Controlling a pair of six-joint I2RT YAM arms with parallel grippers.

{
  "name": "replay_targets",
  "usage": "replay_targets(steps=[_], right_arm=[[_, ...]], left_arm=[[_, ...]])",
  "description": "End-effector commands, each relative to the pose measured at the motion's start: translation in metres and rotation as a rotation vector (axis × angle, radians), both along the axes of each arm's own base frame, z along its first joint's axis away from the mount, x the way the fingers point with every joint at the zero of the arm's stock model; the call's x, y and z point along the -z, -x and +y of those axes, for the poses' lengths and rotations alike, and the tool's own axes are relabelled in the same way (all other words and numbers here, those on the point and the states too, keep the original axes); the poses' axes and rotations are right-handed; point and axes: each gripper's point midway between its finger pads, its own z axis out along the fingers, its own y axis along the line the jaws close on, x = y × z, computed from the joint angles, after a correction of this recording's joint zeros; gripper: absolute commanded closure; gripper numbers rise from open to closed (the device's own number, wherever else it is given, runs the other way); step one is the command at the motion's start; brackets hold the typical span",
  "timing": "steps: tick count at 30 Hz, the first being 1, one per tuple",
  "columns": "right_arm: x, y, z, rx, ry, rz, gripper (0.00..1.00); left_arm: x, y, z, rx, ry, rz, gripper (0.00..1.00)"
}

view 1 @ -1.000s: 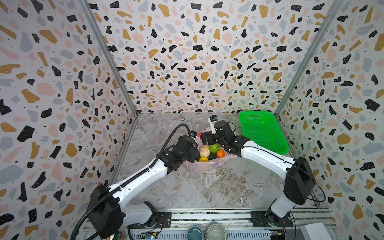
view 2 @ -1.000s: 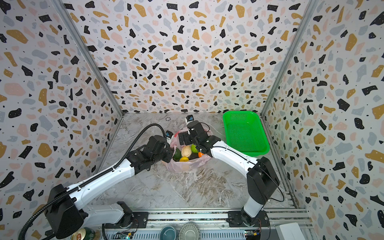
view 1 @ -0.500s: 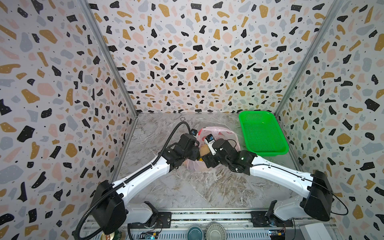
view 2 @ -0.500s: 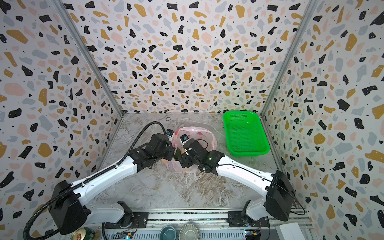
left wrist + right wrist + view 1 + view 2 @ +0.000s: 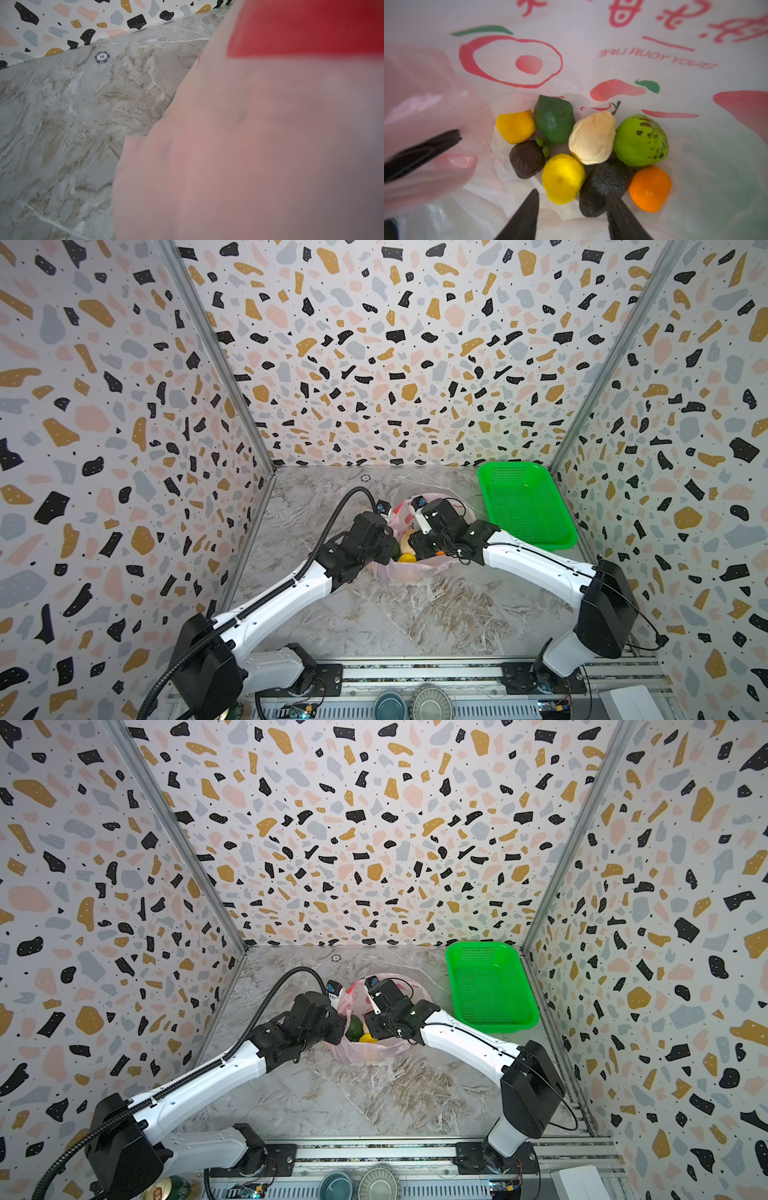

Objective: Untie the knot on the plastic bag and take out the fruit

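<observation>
In both top views the plastic bag (image 5: 409, 570) sits open on the worktop (image 5: 415, 614), with a green basket (image 5: 523, 506) at two o'clock. The left end effector (image 5: 390, 545) is clenched on the bag's rim at nine o'clock. The left wrist view shows blurry pink plastic. In the right wrist view the right end effector (image 5: 572, 192) is released, fingers apart above the fruit (image 5: 591, 137) inside the bag.
</observation>
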Motion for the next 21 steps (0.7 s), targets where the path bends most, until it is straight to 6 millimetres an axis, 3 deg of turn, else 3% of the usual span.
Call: replay_targets(steps=[1,8,13,17,21], right_arm=[[0.013,0.023,-0.003,-0.041,0.020,0.097,0.51],[0.057,0.045,-0.002,-0.040,0.078,0.185,0.51],[0.068,0.080,-0.003,-0.065,0.108,0.245,0.51],[0.098,0.117,-0.013,-0.087,0.132,0.346,0.51],[0.118,0.131,-0.018,-0.097,0.151,0.393,0.50]], left_arm=[[-0.011,-0.004,-0.007,-0.005,0.050,-0.038,1.00],[-0.023,-0.005,-0.007,-0.019,0.092,-0.071,1.00],[-0.011,0.000,-0.008,-0.009,0.096,-0.047,1.00],[-0.003,0.005,-0.006,-0.007,0.104,-0.042,1.00],[0.006,0.015,-0.002,-0.001,0.101,-0.025,1.00]])
